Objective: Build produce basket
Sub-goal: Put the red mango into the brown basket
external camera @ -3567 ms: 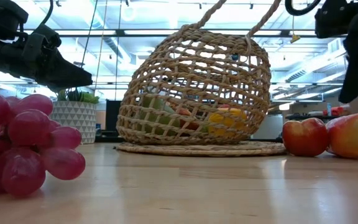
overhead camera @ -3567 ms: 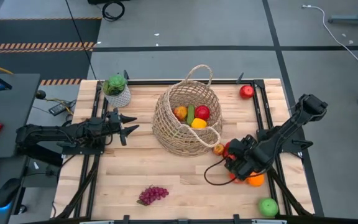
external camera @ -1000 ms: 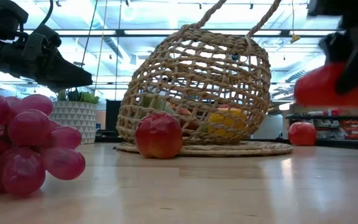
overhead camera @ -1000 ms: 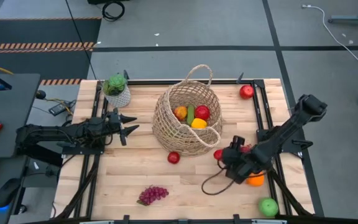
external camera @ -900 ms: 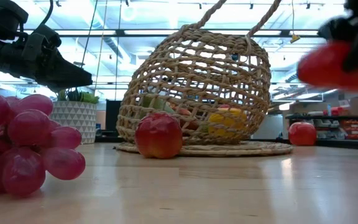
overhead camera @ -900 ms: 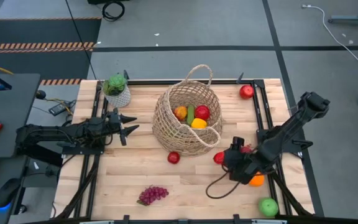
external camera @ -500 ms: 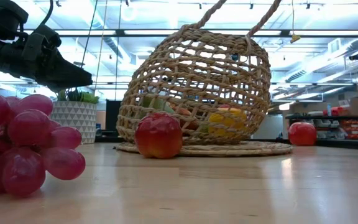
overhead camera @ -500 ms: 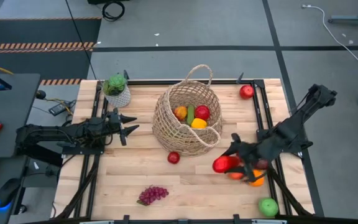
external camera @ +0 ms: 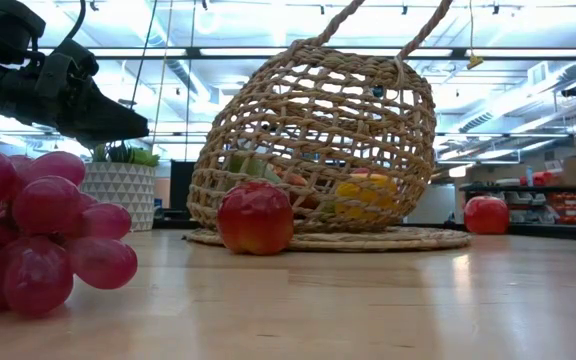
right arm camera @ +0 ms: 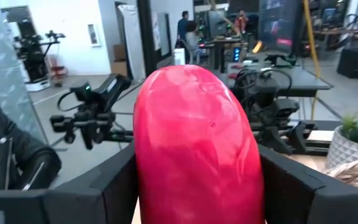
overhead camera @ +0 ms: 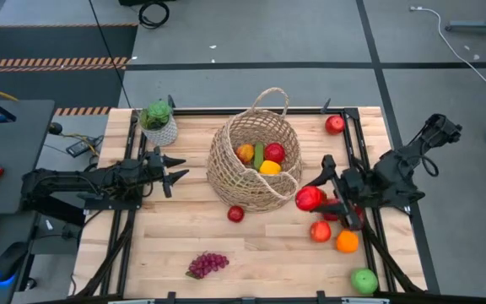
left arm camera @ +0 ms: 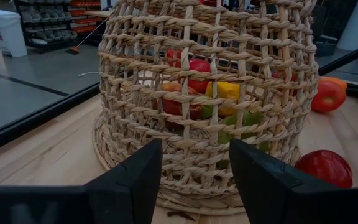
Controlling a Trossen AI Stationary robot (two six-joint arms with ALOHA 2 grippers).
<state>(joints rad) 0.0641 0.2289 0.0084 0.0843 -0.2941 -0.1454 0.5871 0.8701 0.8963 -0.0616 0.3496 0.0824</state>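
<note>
Even overhead light; soft short shadows beside the basket (overhead camera: 254, 160). Low view backlit by ceiling strips behind the basket, sheen on counter (external camera: 368, 310). Grapes (external camera: 28, 230) nearest lens blurred.

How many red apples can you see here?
4 red apples: one inside the basket, one beside it, one at the far edge, one beside the orange. More may be hidden.

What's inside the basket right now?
The basket holds a red-and-yellow fruit, a green cucumber, a red apple and a yellow pepper. Anything beneath them is covered.
</note>
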